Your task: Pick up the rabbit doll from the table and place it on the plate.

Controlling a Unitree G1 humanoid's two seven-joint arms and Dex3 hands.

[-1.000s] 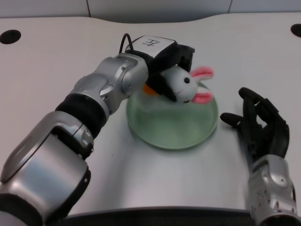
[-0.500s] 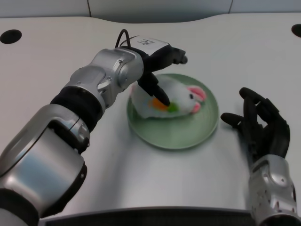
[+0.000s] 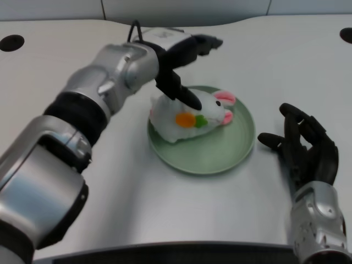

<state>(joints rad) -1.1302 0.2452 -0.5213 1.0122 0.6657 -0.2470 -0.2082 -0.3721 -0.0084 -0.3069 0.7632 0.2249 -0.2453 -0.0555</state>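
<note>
The white rabbit doll (image 3: 187,115), with pink ears and an orange carrot patch, lies on its side on the left half of the round green plate (image 3: 231,151). My left hand (image 3: 181,60) hovers just above and behind the doll with its fingers spread and nothing in them. One finger points down toward the doll's back, right at its edge in the picture. My right hand (image 3: 305,148) rests on the table to the right of the plate.
Bare white table lies in front of the plate and to its left under my left forearm (image 3: 104,88). Dark round holes sit in the table's far left corner (image 3: 11,42) and far right corner (image 3: 346,35).
The left hand carried the doll over the plate, let go of it, and has drawn up and back to the left. The doll now lies on the plate.
</note>
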